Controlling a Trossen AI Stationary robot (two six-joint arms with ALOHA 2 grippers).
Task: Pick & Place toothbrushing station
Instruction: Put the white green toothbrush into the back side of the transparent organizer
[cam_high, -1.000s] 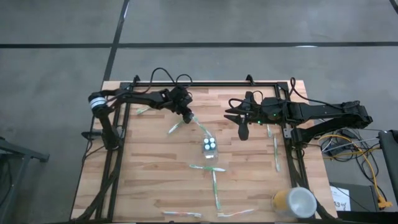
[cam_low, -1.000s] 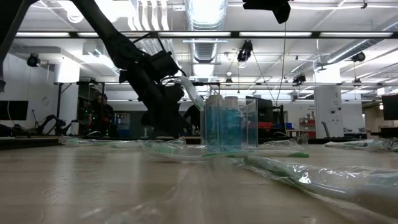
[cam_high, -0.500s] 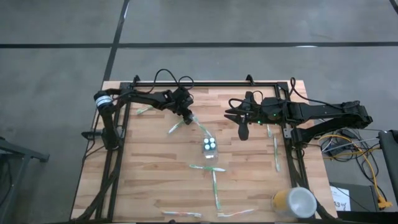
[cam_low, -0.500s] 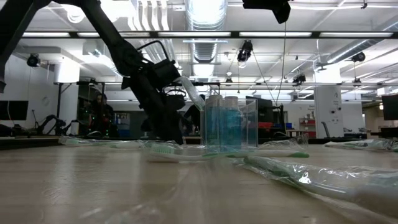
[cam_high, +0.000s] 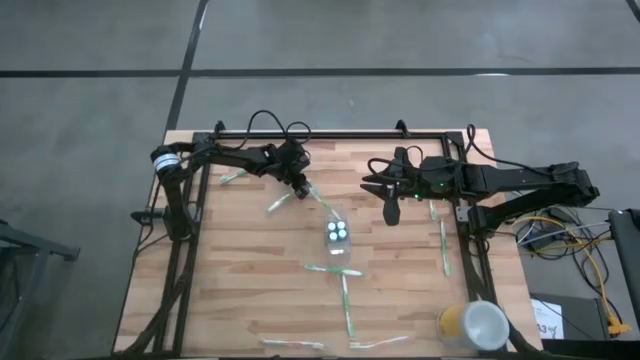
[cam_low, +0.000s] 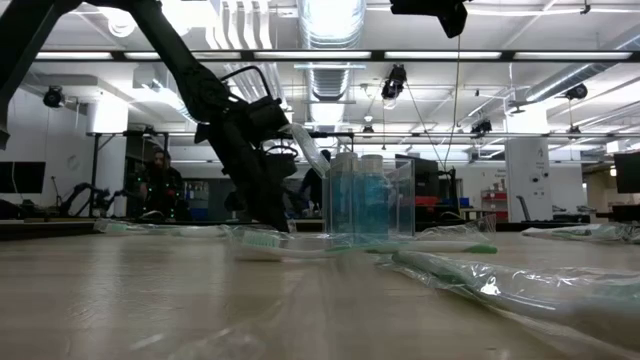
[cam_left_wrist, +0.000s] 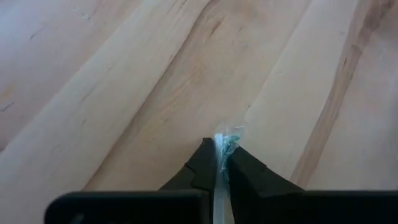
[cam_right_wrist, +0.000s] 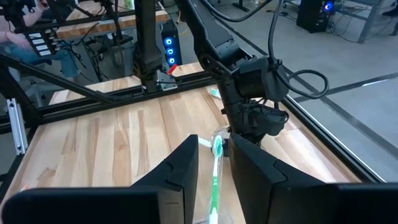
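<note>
A small clear cup (cam_high: 338, 233) with blue white-capped tubes stands mid-table; in the low view the cup (cam_low: 370, 195) has a wrapped toothbrush (cam_low: 305, 145) leaning out of it. My left gripper (cam_high: 297, 188) is down at the table, far-left of the cup, shut on the end of a white-and-green toothbrush (cam_high: 280, 204) that lies on the wood. My right gripper (cam_high: 390, 213) hovers high, right of the cup, part open and empty. My left gripper pinches the end of the wrapped toothbrush (cam_left_wrist: 222, 143) between its two fingertips. The fingers slant down from the table's far left. The rest of the toothbrush lies flat on the table toward the near right. My right gripper holds nothing between its two fingers.
More wrapped toothbrushes lie about: one at the far left (cam_high: 230, 177), two near the cup (cam_high: 332, 268) (cam_high: 347, 300), two at the right (cam_high: 443, 245), two along the near edge (cam_high: 290, 343). A yellow cup with a white top (cam_high: 470, 325) stands at the near right corner.
My left gripper has tipped down a little toward the table and has shut on the end of the lying toothbrush. My right gripper has kept still, empty.
</note>
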